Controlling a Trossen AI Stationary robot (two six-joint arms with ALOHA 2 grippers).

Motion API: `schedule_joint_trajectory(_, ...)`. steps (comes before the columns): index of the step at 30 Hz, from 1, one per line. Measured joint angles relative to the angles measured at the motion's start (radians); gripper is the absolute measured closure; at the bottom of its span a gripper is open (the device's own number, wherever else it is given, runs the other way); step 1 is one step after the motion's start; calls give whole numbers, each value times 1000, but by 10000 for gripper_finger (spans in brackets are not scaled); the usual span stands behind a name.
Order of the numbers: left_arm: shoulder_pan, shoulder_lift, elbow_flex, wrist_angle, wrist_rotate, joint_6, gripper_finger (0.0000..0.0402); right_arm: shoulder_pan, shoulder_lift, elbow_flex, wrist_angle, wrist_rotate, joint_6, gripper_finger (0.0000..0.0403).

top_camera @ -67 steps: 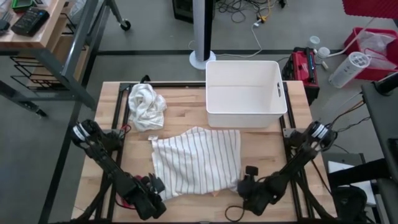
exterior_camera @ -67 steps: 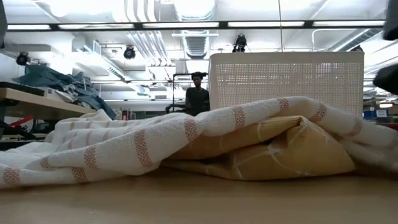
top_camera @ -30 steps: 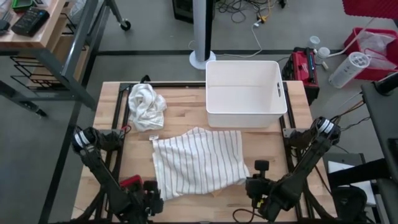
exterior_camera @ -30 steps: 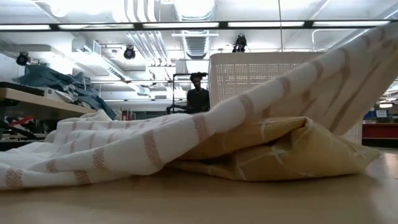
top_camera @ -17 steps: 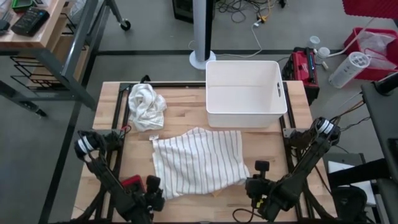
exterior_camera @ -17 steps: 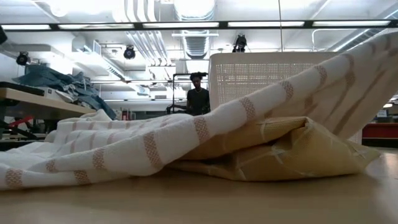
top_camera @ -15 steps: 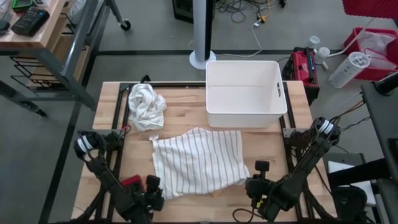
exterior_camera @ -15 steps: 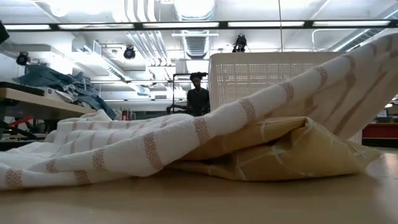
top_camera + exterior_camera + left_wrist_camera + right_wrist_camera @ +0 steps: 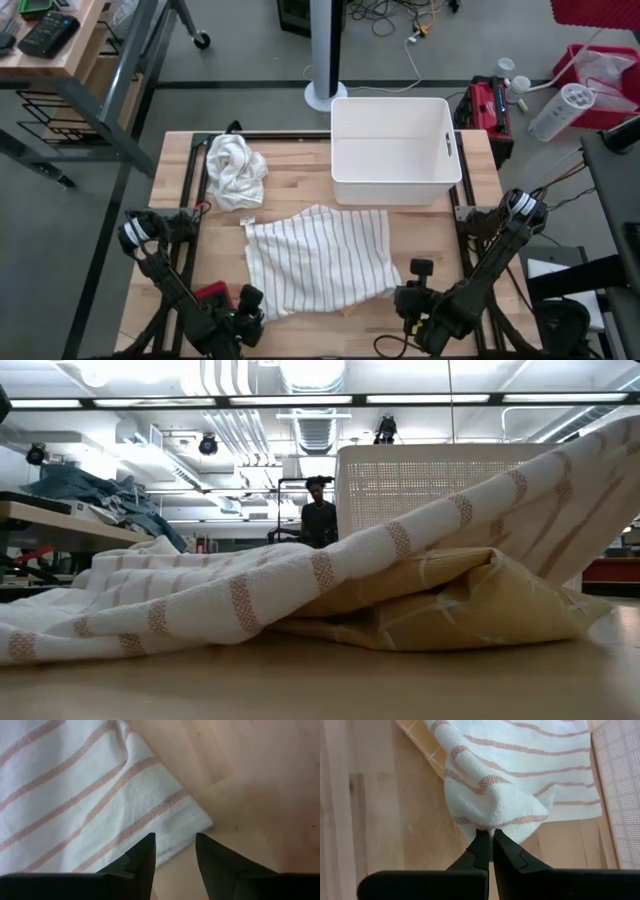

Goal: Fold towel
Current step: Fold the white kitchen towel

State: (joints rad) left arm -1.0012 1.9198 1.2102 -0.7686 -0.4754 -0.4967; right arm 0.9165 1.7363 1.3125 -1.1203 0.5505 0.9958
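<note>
the table (image 9: 300, 180) is the biggest thing, and on it i take the striped towel (image 9: 318, 260) as my landmark. the towel lies spread in the middle of the near half of the table, a bit wrinkled. behind it, on the far side, stands the white basket (image 9: 395, 150), just beside its far edge but, as i judge, not touching it. to the far left of the towel there is a crumpled white cloth (image 9: 235, 170), apart from it. under the near edge of the towel a yellow cloth (image 9: 450, 610) shows, and the towel lies over it.

my right gripper (image 9: 489, 840) is at the near right corner of the towel. its fingers are pressed together on that corner, and the cloth goes up from the table into them, so the corner is lifted.

my left gripper (image 9: 175, 851) is at the near left corner of the towel. its fingers stand a little apart with the corner just in front of them. they hold nothing; the corner lies flat on the wood.

so i think the step in hand is to take both near corners before the first fold. one corner is taken, the other not yet. next, my left gripper must go a little forward and down, so one finger slides under the hem, and then close. after that both arms should lift together and carry the near edge toward the basket side. if i close too early, i catch only air.
</note>
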Motion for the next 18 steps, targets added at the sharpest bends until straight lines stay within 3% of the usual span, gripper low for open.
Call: schedule_joint_trajectory(18, 72, -6, 6, -6, 77, 43, 298, 0, 0, 0, 3, -9, -39, 403)
